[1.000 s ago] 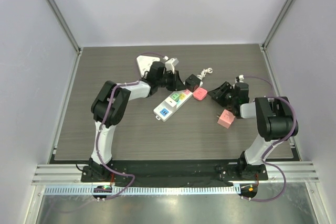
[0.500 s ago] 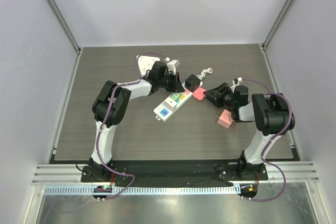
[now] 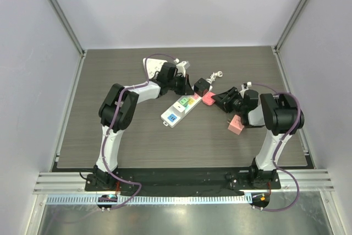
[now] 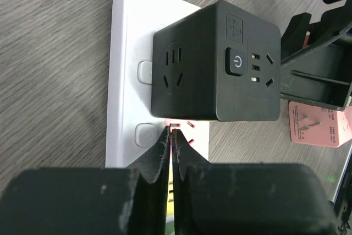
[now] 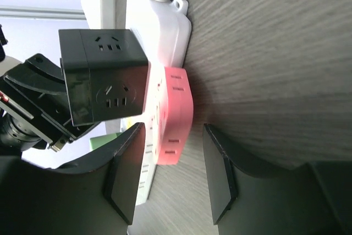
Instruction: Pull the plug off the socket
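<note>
A white power strip (image 3: 177, 111) lies slantwise at mid-table. A black cube adapter (image 3: 201, 86) (image 4: 220, 61) (image 5: 104, 78) sits in its far end, and a pink plug (image 3: 209, 98) (image 5: 176, 116) sits in the socket beside it. My left gripper (image 3: 185, 85) (image 4: 171, 131) is shut with nothing between its fingers, its tips down on the strip (image 4: 129, 81) just before the cube. My right gripper (image 3: 223, 99) (image 5: 174, 129) is open, one finger on each side of the pink plug's end, with small gaps to it.
A loose pink adapter (image 3: 236, 124) (image 4: 319, 125) lies on its side to the right of the strip. Green (image 3: 184, 101) and white (image 3: 172, 116) plugs fill other sockets. A white triangular piece (image 3: 151, 67) and the strip's white cord (image 3: 217, 74) lie behind.
The left jaws closed fully at the strip. My right gripper slid left toward the strip and now stands around the pink plug.
</note>
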Tool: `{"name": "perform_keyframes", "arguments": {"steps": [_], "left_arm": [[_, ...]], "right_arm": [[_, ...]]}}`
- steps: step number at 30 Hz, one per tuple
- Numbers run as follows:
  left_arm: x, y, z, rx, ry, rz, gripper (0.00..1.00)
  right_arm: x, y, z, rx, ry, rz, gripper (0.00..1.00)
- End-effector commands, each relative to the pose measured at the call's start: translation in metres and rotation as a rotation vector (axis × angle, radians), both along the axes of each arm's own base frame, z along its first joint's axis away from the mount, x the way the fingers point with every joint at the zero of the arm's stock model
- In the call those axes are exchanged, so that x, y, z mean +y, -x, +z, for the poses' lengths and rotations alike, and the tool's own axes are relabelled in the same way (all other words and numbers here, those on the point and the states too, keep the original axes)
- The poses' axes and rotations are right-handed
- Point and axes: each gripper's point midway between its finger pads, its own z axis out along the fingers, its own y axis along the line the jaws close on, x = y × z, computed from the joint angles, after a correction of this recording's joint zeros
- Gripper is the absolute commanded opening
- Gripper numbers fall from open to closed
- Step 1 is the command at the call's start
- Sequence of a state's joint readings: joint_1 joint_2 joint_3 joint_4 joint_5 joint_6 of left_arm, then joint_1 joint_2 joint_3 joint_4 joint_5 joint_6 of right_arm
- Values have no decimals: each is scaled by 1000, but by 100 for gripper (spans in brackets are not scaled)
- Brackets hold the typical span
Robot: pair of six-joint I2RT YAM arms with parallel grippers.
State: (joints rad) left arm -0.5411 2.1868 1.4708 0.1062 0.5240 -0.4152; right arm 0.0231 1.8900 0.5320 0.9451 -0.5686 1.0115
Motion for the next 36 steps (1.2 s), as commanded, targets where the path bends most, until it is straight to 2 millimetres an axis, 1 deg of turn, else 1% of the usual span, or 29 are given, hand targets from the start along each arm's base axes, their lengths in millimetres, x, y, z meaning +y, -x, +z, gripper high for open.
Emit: {"name": "perform_keyframes", "arguments": {"steps": [1,4,5,8,10,13,14,15,20,26,28,32,36], "left_arm": [[9,5,-27,64,-75,22,2],[13,4,-32,71,-96,43,1],[14,4,-33,71,-101,49,1],[15,3,-36,77,-113,60,0],[19,2,-41,91,-140,75,0],[24,0,-44,90,-169,101,0],[27,-2,-46,89,-183,116,0],[32,-3,-51,94,-215,140,0],[39,-4,-58,112,-255,165,0],[47,-3,-64,129,-286,193,0],[48,-3,-65,134,-287,199,0],[51,-4,-68,161,-271,204,0],[52,-4,-68,161,-268,209,0]], "right_arm": [[6,-11,4,-41,-10,5,52],[7,-12,6,-47,-9,9,46],[7,-11,6,-46,-6,9,43],[5,-8,5,-41,16,9,38],[3,-7,1,-22,31,-1,35],[1,-5,-3,-8,49,-8,28],[1,-5,-3,-5,50,-9,24],[1,-4,-5,3,53,-8,22],[-1,-4,-6,25,66,-17,17],[-5,-6,-1,35,101,-25,11],[-10,-9,2,31,127,-42,9],[-16,-4,-2,72,161,-71,1],[-21,-1,-9,113,154,-107,1]]}}
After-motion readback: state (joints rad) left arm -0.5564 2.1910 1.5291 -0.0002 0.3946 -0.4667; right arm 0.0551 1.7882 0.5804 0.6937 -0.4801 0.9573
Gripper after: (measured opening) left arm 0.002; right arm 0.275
